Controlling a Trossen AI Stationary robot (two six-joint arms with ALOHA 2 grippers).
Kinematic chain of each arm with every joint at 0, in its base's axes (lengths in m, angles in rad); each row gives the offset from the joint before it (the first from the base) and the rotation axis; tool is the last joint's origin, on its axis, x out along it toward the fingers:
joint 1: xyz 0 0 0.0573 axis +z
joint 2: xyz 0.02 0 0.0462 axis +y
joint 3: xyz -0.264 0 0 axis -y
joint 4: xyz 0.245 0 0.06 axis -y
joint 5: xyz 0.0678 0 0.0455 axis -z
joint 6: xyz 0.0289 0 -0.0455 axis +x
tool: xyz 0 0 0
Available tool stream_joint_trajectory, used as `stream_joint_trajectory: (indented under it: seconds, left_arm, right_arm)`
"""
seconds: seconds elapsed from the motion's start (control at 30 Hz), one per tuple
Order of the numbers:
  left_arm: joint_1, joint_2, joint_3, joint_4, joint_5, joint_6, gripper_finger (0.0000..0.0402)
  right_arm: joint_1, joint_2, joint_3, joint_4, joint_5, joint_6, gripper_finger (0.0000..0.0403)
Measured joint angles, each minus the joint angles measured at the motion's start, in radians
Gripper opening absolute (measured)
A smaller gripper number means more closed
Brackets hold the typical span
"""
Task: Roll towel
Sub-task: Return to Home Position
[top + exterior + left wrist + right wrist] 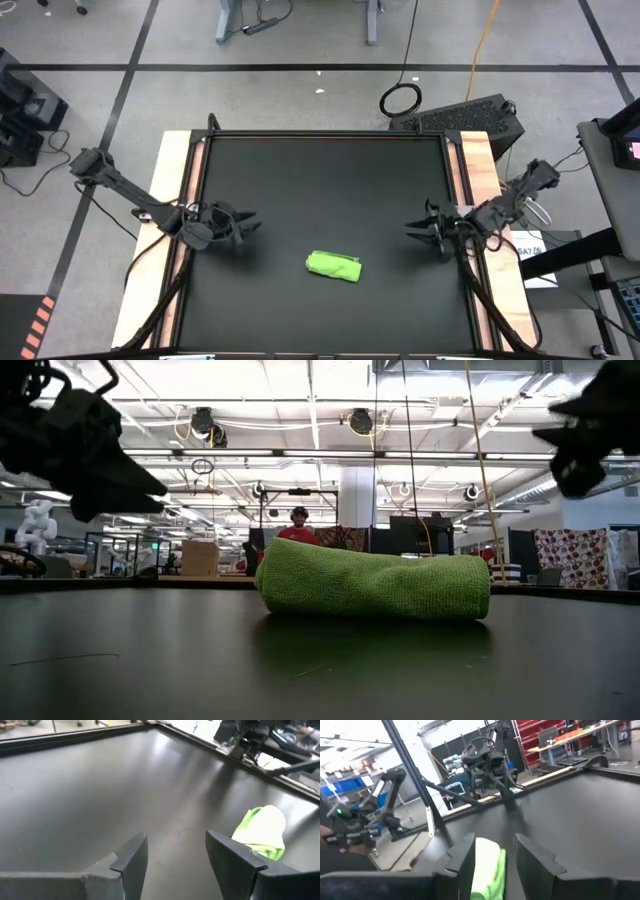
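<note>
Towel (333,266) lies on table (300,170) between left gripper (252,222) and right gripper (414,229).

Left arm (125,188) comes in low from the left edge of the worktop (330,170), elbow out behind, forearm slanting inward. Left gripper (252,222) points toward the middle, jaws parted, nothing between them. In its wrist view the two dark fingers (131,855) stand well apart. Over on the other side, right arm (510,200) mirrors it, reaching in from the right edge. Right gripper (410,228) faces back across at its partner, also spread and empty, and its fingers (462,857) show a clear gap. Both grippers hang above the surface, well apart from one another, at about the same level.
</note>
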Motion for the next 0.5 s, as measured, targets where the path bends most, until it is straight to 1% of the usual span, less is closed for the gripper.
stream_joint_trajectory:
  seconds: [0.07,0.1,0.2,0.27,0.4,0.5]
  left_arm:
    - [0.000,0.000,-0.036,0.053,-0.021,0.000,0.0203]
    - [0.000,0.000,-0.054,0.079,-0.029,0.000,0.0203]
    - [0.000,0.000,-0.099,0.128,-0.034,0.000,0.0203]
    - [0.000,0.000,-0.131,0.158,-0.034,-0.001,0.0203]
    - [0.000,0.002,-0.151,0.151,-0.063,-0.026,0.0203]
    - [-0.001,0.003,-0.151,0.141,-0.101,-0.002,0.0203]
  right_arm:
    - [0.000,-0.028,-0.070,0.032,0.005,-0.009,0.0125]
    - [-0.002,-0.035,-0.069,0.007,0.011,-0.012,0.0125]
    - [-0.004,-0.022,-0.067,0.046,0.024,-0.098,0.0125]
    - [-0.005,-0.025,-0.068,0.026,0.023,-0.141,0.0125]
    - [-0.005,-0.018,-0.068,0.011,0.019,-0.199,0.0125]
    - [-0.005,-0.018,-0.068,0.010,0.016,-0.243,0.0125]
